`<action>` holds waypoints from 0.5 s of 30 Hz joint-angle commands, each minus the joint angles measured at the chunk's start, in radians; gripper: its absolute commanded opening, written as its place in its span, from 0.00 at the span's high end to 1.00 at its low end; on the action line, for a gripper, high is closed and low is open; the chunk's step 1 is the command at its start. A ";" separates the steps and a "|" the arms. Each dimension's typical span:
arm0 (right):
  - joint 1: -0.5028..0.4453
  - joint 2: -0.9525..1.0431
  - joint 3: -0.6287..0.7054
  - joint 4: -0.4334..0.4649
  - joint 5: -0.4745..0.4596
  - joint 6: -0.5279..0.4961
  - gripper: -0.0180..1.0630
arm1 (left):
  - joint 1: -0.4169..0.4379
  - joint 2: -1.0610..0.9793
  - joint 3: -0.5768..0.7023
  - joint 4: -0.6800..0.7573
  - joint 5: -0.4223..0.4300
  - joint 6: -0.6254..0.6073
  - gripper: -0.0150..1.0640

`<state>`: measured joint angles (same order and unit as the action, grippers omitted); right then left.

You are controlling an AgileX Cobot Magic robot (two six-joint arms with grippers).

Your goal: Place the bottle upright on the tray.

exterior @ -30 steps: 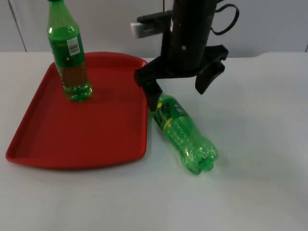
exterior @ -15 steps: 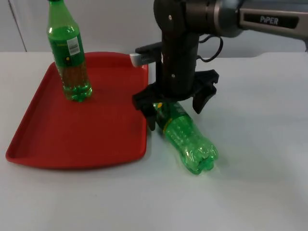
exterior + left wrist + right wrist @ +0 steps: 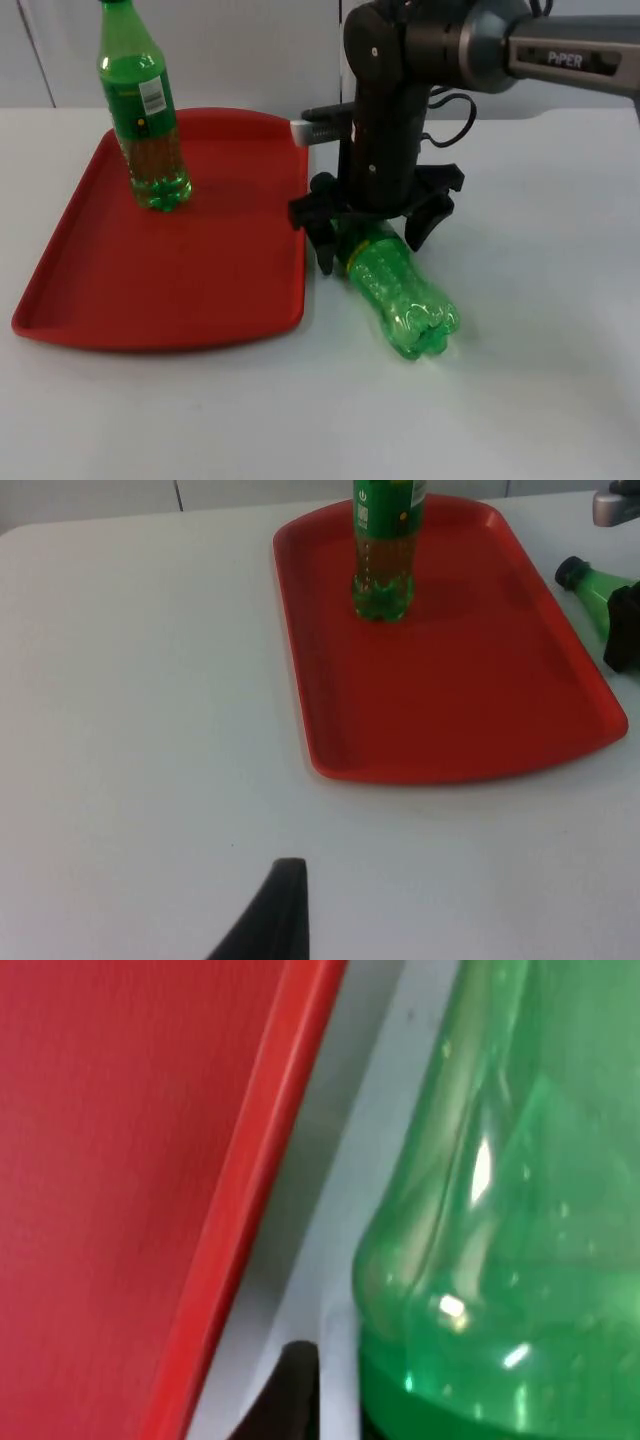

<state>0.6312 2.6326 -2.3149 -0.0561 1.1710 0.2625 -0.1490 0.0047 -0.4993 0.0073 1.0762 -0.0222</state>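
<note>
The lying bottle (image 3: 400, 290) is resting on the table (image 3: 540, 380) just beside the tray (image 3: 200, 270), its base now turned slightly further right than before. The right gripper (image 3: 372, 238) has come down from above and is straddling its upper part with fingers spread, not yet clamped. Farther back a second bottle (image 3: 143, 110) is standing upright on the tray, while the left gripper (image 3: 270, 920) is waiting apart, fingers unreadable

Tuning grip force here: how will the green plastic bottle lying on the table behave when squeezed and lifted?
The green plastic bottle lying on the white table looks clear and empty, so it is probably light and its thin ribbed wall may dent. On its round side, it could roll if nudged. The right claw, open astride it beside the red plastic tray, might slip on glossy plastic.
</note>
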 commanded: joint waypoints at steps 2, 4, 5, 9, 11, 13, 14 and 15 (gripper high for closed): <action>0.001 -0.003 -0.004 0.007 -0.012 -0.005 0.19 | 0.000 -0.005 0.004 0.003 -0.002 -0.008 0.01; 0.001 -0.003 -0.004 0.007 -0.012 -0.005 0.21 | 0.000 -0.005 0.004 0.003 -0.002 -0.008 0.01; 0.001 -0.003 -0.004 0.007 -0.012 -0.005 0.22 | 0.000 -0.005 0.004 0.003 -0.002 -0.008 0.01; 0.001 -0.003 -0.004 0.007 -0.012 -0.005 0.27 | 0.000 -0.005 0.004 0.003 -0.002 -0.008 0.01; 0.001 -0.003 -0.004 0.007 -0.007 -0.005 0.36 | 0.000 -0.005 0.004 0.003 -0.002 -0.008 0.01; 0.001 -0.003 -0.004 0.007 -0.005 -0.005 0.42 | 0.000 -0.005 0.004 0.003 -0.002 -0.008 0.01; 0.001 -0.003 -0.004 0.007 -0.005 -0.005 0.51 | 0.000 -0.005 0.004 0.003 -0.002 -0.008 0.01; 0.001 -0.003 -0.004 0.007 -0.005 -0.005 0.61 | 0.000 -0.005 0.004 0.003 -0.002 -0.008 0.01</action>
<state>0.6312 2.6326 -2.3149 -0.0518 1.1681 0.2625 -0.1490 0.0047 -0.4993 0.0073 1.0762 -0.0222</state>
